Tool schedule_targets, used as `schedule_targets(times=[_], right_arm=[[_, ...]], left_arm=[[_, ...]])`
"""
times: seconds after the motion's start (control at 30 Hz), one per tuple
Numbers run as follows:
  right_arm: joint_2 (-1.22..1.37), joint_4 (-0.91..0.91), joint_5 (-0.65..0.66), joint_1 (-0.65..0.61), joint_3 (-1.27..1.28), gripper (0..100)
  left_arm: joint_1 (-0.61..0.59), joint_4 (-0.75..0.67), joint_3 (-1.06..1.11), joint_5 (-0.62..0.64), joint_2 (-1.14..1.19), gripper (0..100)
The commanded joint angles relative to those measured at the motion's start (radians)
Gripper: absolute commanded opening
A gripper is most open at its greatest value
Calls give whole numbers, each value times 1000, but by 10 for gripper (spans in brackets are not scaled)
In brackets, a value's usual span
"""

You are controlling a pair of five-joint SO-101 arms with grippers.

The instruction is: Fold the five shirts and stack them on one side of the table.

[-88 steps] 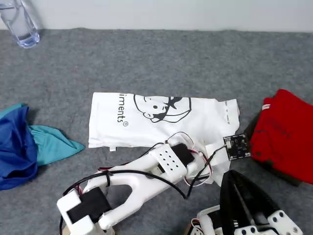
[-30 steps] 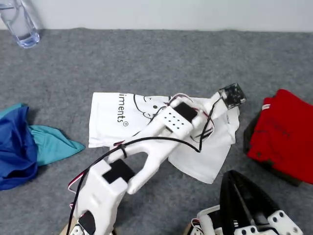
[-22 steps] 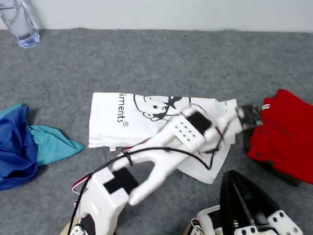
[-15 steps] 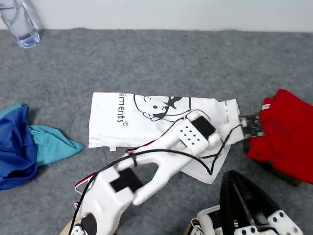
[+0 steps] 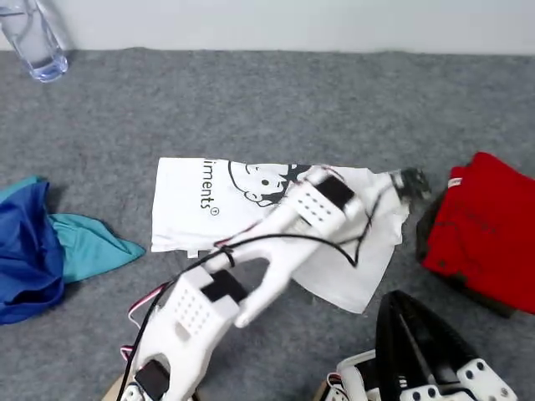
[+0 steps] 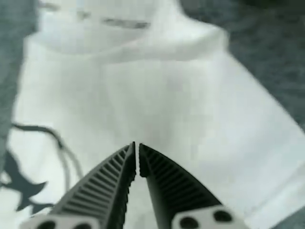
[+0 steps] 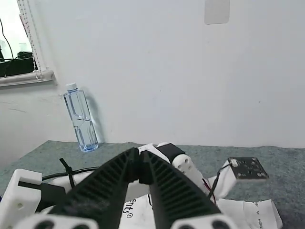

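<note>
— Any pots or bottles to see?
— Just one clear plastic bottle (image 5: 33, 40), standing up at the far corner of the table (image 5: 276, 100), on the left arm's side. Water inside.
— And the shirts?
— In the middle, a white shirt (image 5: 192, 209), partly folded, with a black cartoon drawing and letters on it. Near corner rumpled and sticking out. At the right edge, a red shirt (image 5: 489, 221), folded, on top of something dark (image 5: 425, 227). At the left edge, a blue shirt (image 5: 23, 251) and a teal shirt (image 5: 94, 246) in a soft heap, touching.
— Anything in the way?
— The left arm (image 5: 313, 209), white plastic with wires, stretched right across the white shirt, hiding part of the drawing. The left gripper (image 6: 137, 145) over the white cloth, close to it. Black ridged fingers (image 6: 164, 176) pressed almost together, only a thin slit, nothing between them.
— And the other one?
— The right gripper (image 7: 139, 153) lifted up, pointing at the white wall (image 7: 190, 71). Fingers squeezed tight, holding nothing.
— What about the table top?
— Grey and fuzzy, like felt.
</note>
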Motion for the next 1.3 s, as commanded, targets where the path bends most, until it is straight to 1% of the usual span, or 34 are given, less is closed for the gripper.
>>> schedule_targets(times=[0.0,0.1,0.23,0.33,0.43,0.57,0.67,0.77,0.93,1.1,1.27], right_arm=[[4,5,-11,-8,-17,8],[4,5,-11,-8,-17,8],[4,4,-11,-8,-17,8],[4,4,-11,-8,-17,8],[4,4,-11,-8,-17,8],[4,4,-11,-8,-17,8],[4,4,-11,-8,-17,8],[4,4,-11,-8,-17,8],[4,5,-11,-8,-17,8],[4,4,-11,-8,-2,8],[4,4,-11,-8,23,8]], left_arm=[[-60,15,-105,-9,6,13],[-31,121,-177,-9,23,13],[84,235,-223,-9,25,13],[147,253,-220,-9,26,13],[170,250,-211,-9,48,13],[160,224,-211,-9,123,13],[120,193,-229,-9,178,13],[54,193,-308,-11,219,13],[-18,279,-467,-29,259,13],[-17,377,-596,-35,288,13],[-17,411,-696,-35,310,13]])
